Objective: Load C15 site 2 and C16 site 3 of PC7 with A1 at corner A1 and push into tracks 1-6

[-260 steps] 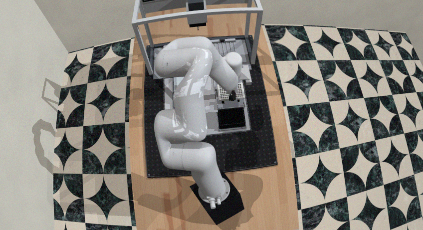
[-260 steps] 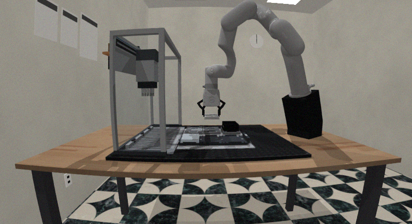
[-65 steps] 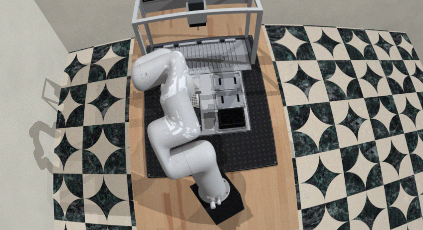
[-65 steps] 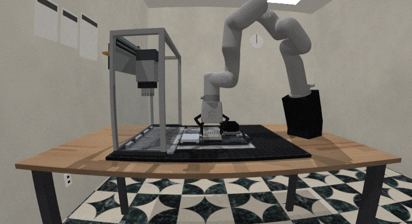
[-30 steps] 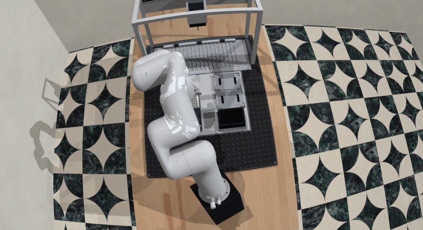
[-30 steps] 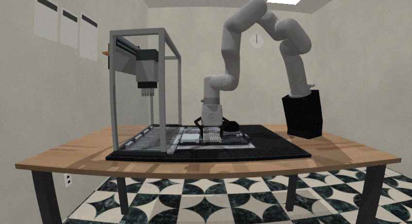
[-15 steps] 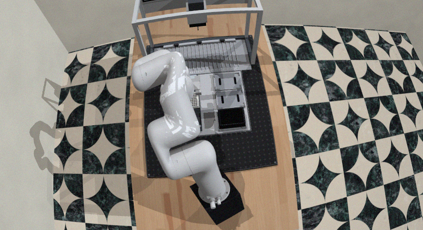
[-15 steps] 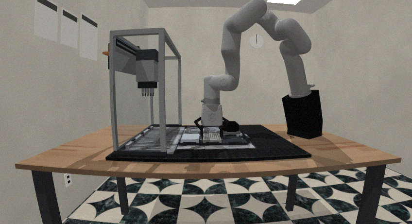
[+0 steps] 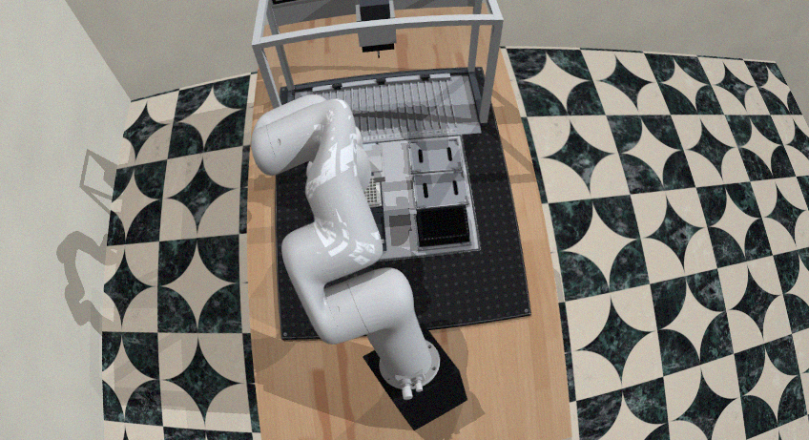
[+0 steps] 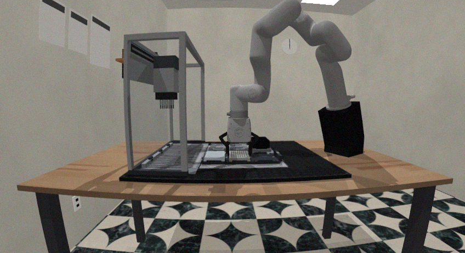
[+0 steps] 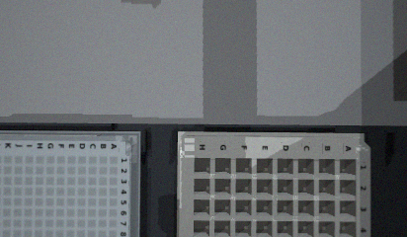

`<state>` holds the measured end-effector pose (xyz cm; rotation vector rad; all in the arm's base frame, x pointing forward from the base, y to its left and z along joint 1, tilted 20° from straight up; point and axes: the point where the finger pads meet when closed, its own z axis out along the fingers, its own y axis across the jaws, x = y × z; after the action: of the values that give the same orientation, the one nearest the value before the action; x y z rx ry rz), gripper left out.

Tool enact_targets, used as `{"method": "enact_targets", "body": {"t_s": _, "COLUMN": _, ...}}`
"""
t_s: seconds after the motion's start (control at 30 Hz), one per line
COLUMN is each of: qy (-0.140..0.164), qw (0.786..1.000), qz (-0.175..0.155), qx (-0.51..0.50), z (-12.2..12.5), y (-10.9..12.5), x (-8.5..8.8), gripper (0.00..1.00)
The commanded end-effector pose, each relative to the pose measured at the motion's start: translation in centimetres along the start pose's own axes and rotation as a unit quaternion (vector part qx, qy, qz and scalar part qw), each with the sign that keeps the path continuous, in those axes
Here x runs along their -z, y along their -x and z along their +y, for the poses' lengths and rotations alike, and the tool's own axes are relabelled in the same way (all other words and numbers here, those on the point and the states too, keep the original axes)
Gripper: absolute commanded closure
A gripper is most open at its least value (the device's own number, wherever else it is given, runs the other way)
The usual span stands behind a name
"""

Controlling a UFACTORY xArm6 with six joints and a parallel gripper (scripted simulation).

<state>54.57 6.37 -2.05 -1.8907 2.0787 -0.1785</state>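
Wrist view alone shows both plates' (image 11: pixel 272 185) lettering.

Arm folded, wrist vertical, end effector (image 10: pixel 238 145) open, empty.

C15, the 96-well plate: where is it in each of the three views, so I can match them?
Top: C15 is only a pale gridded sliver at the arm's right edge, mid-picture.
Exterior: the white plate directly under the open pincer.
Wrist: lower right, rows H to A lettered along its top.
Shared landmark: the 384-well plate C16, on its left in wrist and exterior; the arm hides it from the top.
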Motion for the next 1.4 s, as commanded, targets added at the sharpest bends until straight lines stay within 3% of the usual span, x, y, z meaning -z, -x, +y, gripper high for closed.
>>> {"method": "enact_targets", "body": {"t_s": 0.0, "qy": -0.001, "qw": 1.000, "qz": 0.000, "qx": 0.000, "z": -0.1, "y": 0.0, "x": 0.1, "gripper": 0.00}}
{"method": "enact_targets", "body": {"t_s": 0.57, "qy": -0.001, "qw": 1.000, "qz": 0.000, "qx": 0.000, "z": -0.1, "y": 0.0, "x": 0.6, "gripper": 0.00}}
{"method": "enact_targets", "body": {"t_s": 1.37, "qy": -0.001, "qw": 1.000, "qz": 0.000, "qx": 0.000, "z": -0.1, "y": 0.0, "x": 4.2, "gripper": 0.00}}
